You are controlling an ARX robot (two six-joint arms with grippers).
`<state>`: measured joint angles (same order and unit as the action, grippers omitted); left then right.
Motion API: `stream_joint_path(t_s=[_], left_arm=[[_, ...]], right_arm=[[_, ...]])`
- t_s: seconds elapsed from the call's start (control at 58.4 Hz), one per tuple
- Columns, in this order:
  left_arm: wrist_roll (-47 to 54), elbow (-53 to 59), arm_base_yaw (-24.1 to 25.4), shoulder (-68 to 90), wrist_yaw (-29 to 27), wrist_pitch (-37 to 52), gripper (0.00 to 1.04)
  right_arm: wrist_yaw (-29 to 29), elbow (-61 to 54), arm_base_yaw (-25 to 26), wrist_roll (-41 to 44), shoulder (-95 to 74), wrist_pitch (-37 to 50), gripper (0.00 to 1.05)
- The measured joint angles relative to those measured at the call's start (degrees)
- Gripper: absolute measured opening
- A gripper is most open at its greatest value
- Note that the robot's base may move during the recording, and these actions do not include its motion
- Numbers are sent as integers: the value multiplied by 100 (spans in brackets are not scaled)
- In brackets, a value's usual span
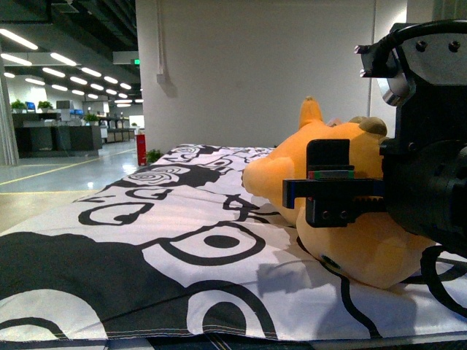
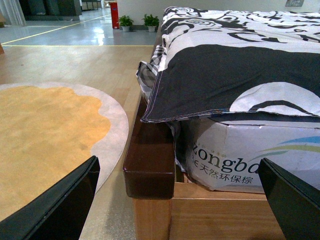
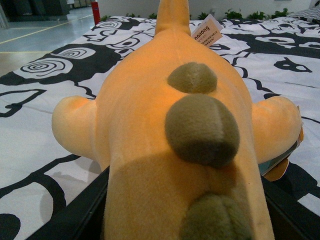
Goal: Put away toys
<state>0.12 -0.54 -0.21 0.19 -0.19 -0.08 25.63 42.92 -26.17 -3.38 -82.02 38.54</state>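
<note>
While the right pincer (image 3: 184, 200) stands released astride it, the toy (image 1: 365, 248) lies on the bed (image 2: 150, 165).

Nearest, the left pincer (image 2: 177, 160) is released too, its fingers (image 2: 65, 200) wide with nothing between, facing the bed's wooden corner, with a round orange rug (image 2: 45, 135) on the floor beside. The right pincer's fingers stand either side of the toy's orange body; whether they press it cannot be told. Olive spots (image 3: 202, 130) run along the toy's back, and a white tag (image 3: 206, 31) sits near its far end. In the front view the toy rests at 4 o'clock on the black-and-white cover (image 1: 182, 219), with the right arm (image 1: 430, 146) crossing it at 3 o'clock. Farthest, at 10 o'clock, is a lit hall (image 1: 66, 109).
</note>
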Motion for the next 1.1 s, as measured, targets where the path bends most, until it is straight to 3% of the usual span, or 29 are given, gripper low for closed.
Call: stream_joint_path(t_s=[0.206,0.308,0.48,0.651,0.908,1.097], left_arm=[[0,0,0,0,0,0,98],[0,0,0,0,0,0,98],[0,0,0,0,0,0,99],[0,0,0,0,0,0,98],[0,0,0,0,0,0,99],[0,0,0,0,0,0,99]], right_arm=[[-289,-15,243,0,380,-221,21],[-629,13,450,-7,667,-498,12],[-1528,243,997,-192,1377,-1008,10],[-2643,201,1858,-557,2465,-1440,9],[-4623,-841,3849,-1362,3982,-1530,9],[-5508,-1504,4918,-1998,4597,-1440,9]])
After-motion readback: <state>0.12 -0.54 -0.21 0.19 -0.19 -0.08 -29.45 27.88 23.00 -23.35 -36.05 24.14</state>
